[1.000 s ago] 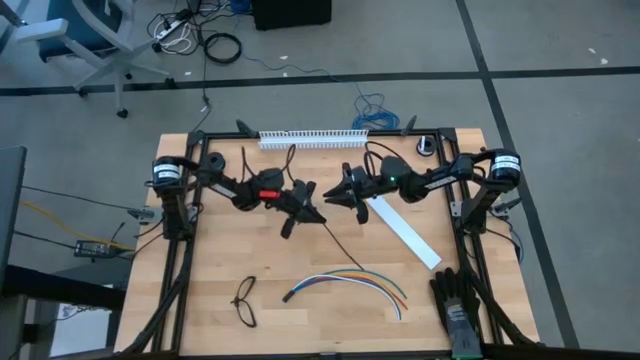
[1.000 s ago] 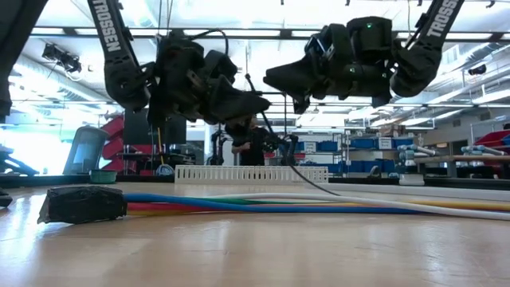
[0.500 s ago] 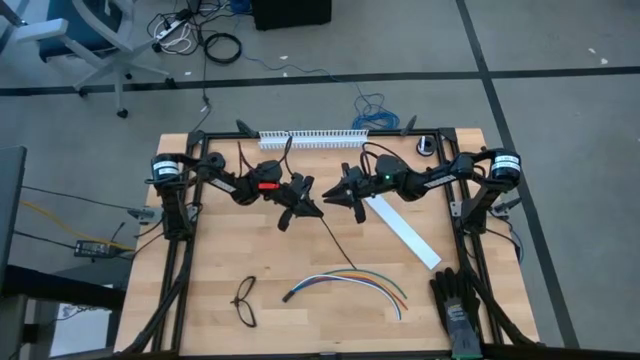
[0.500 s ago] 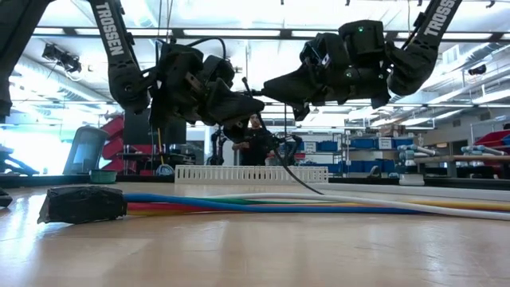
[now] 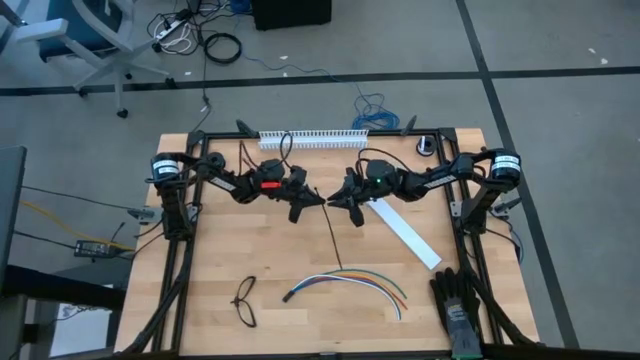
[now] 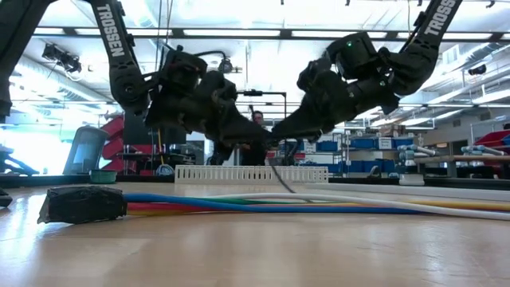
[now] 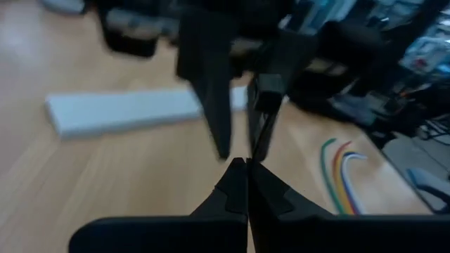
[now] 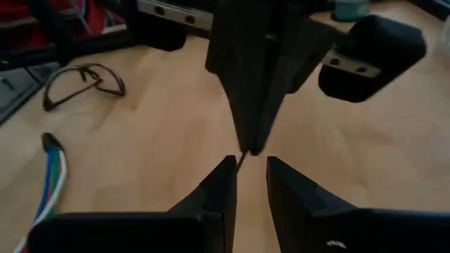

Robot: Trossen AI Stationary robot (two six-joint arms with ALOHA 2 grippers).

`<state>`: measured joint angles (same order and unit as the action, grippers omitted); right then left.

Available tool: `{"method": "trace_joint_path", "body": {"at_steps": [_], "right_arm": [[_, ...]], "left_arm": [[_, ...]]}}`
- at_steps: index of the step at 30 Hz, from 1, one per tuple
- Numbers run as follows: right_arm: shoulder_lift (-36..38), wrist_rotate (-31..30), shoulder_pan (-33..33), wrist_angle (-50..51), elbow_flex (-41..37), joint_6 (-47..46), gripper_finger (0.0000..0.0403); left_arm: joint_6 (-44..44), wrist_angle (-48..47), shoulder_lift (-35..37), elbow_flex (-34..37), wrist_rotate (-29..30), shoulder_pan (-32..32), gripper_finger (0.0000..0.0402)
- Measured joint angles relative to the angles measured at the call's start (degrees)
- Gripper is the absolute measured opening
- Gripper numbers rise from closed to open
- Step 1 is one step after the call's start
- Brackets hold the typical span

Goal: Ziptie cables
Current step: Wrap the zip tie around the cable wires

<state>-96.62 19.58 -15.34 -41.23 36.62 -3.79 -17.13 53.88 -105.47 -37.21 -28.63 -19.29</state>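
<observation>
Pale wooden tabletop (image 5: 220,250) framed in black rails fills the middle of the overhead view. Across its centre a very thin dark ziptie (image 5: 331,232) hangs slanting from the meeting point of the two arms down toward the loose bundle of white, blue, orange, yellow and green cables (image 5: 350,283), which lies curved at the lower centre, joined at one dark end.

From the picture's left, the left gripper (image 5: 318,198) reaches in raised above the wood, its fingers clenched on the ziptie's upper end. From the right, the right gripper (image 5: 337,198) points back at it, tip almost to tip, its fingers (image 8: 223,181) standing slightly apart just short of the strip; they do not grip it.

A second earlier the two grippers stood apart; they have since closed in until nearly touching, and the ziptie now hangs steeper.

Black thin-framed glasses (image 5: 245,301) rest at lower left, and a wide flat white strip (image 5: 405,232) lies to the right.
</observation>
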Motion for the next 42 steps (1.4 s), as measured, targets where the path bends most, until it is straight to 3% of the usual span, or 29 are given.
{"method": "trace_joint_path", "body": {"at_steps": [11, 42], "right_arm": [[-0.02, -6.96, 0.11, 4.02, 0.0, 1.05, 0.0069], [-0.07, -7.02, -0.15, 3.39, 0.02, 1.01, 0.0069]], "left_arm": [[0.29, -2.55, 0.0, 0.0, 0.3, 0.04, 0.0], [-0.19, -0.86, 0.0, 0.0, 0.08, 0.26, 0.0001]]}}
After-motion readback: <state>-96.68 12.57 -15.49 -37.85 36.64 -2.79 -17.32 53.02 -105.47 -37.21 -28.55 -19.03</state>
